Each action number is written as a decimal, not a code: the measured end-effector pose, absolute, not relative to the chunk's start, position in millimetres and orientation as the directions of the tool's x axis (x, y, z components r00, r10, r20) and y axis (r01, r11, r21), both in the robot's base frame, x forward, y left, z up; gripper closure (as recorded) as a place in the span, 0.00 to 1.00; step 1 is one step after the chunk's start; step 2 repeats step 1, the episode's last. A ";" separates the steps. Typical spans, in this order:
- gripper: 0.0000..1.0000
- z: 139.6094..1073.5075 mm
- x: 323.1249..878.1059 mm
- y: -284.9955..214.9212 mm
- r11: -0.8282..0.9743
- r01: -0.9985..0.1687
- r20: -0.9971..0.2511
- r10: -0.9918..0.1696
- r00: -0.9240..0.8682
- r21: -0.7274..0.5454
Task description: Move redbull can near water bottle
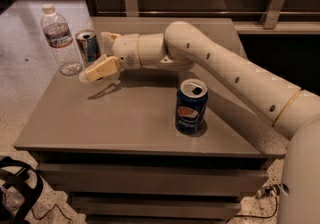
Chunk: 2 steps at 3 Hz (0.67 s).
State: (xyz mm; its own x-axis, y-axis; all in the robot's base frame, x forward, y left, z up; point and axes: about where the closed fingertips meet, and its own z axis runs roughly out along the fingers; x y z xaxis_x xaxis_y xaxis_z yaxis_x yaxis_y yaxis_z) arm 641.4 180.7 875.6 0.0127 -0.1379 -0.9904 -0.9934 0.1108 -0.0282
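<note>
The redbull can (88, 45), slim and silver-blue, stands upright at the back left of the table, close to the right of the water bottle (60, 40), a clear bottle with a white cap and a label band. My gripper (96, 56) is at the can with its fingers spread open. One finger (101, 69) lies low in front of the can, the other (109, 36) just to its right. The can is not gripped. My arm reaches in from the right.
A wider dark blue Pepsi can (190, 106) stands upright near the middle right of the grey table (100, 128), below my forearm. The floor lies past the table's left edge. A wooden wall with metal brackets runs behind.
</note>
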 end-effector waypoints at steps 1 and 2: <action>0.00 875.6 641.4 180.8 0.111 -0.993 -0.990 -0.138 0.013 -0.028; 0.00 875.6 641.4 180.8 0.111 -0.993 -0.990 -0.138 0.013 -0.028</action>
